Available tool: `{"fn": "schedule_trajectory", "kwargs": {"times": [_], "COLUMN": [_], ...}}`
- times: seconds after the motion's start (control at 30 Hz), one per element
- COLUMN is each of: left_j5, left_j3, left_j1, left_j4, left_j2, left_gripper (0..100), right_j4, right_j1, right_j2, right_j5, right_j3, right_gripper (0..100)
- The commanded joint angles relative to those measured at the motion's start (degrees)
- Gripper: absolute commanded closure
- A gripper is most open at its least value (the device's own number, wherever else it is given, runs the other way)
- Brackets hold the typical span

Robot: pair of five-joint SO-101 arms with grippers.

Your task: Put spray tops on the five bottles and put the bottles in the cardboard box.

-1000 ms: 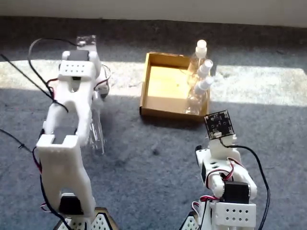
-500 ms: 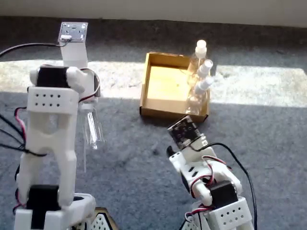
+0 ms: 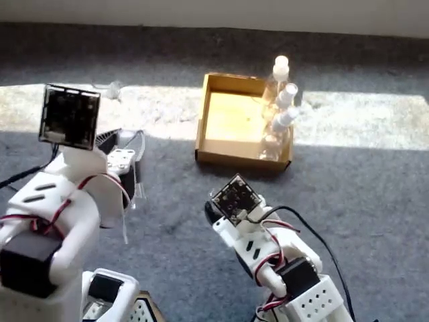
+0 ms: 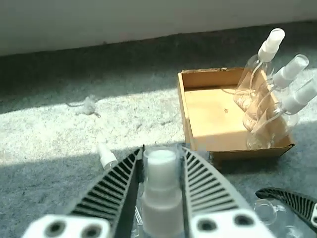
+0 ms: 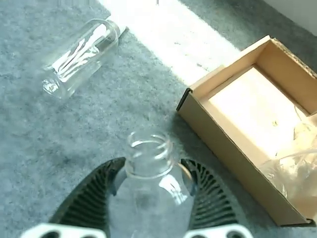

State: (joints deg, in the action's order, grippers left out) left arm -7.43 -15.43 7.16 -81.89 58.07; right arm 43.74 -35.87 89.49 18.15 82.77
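Clear plastic bottle (image 5: 148,191), neck open and without a top, sits between the two ribbed black fingers of my right gripper (image 5: 152,169). Those fingers are closed against its shoulders, one on each side. White spray top (image 4: 161,187) stands upright in my left gripper (image 4: 161,154); the fingers there are clamped on its two sides, with the nozzle end level with the fingertips. In the left wrist view the open bottle neck and one finger of the right gripper appear just beside my left gripper, apart from it. A second bottle (image 5: 80,57), also uncapped, lies on its side on the grey carpet (image 3: 348,181), well apart from the held bottle. A loose spray top (image 4: 105,156) lies on the carpet near the left fingertips. The cardboard box (image 3: 231,157) rests open on the carpet beyond both grippers, partly in a band of sunlight. Three capped bottles (image 3: 278,111) lean in a row along one side wall of the box, white tops raised above the rim.
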Motion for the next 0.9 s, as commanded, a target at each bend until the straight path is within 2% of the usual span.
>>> {"fn": "schedule_trajectory", "kwargs": {"times": [0.0, 0.13, 0.3, 0.5, 0.73, 0.87], "left_j5": [-5.9, -6.4, -9.1, -12.5, -13.3, -13.3], "left_j3": [-2.4, -7.7, -10.9, -17.4, -25.3, -26.0], "left_j1": [5.5, 11.7, 15.8, 16.6, 16.3, 16.7], "left_j4": [10.3, 20.6, 30.2, 37.5, 51.4, 52.2], "left_j2": [5.2, 6.4, 6.4, 6.4, 5.9, 5.9], "left_gripper": [100, 100, 100, 100, 100, 100], "right_j4": [-3.9, -3.9, -4.3, -4.3, -4.3, -6.0], "right_j1": [-0.5, -0.3, -0.5, -0.5, -0.5, -0.5], "right_j2": [7.1, 16.3, 15.3, 16.0, 16.0, 16.0], "right_j5": [-0.7, -0.8, -4.6, -5.2, -5.2, -5.2], "right_j3": [4.5, 10.8, 14.1, 14.0, 14.0, 14.1], "right_gripper": [99.5, 99.5, 99.5, 99.5, 99.5, 99.5]}}
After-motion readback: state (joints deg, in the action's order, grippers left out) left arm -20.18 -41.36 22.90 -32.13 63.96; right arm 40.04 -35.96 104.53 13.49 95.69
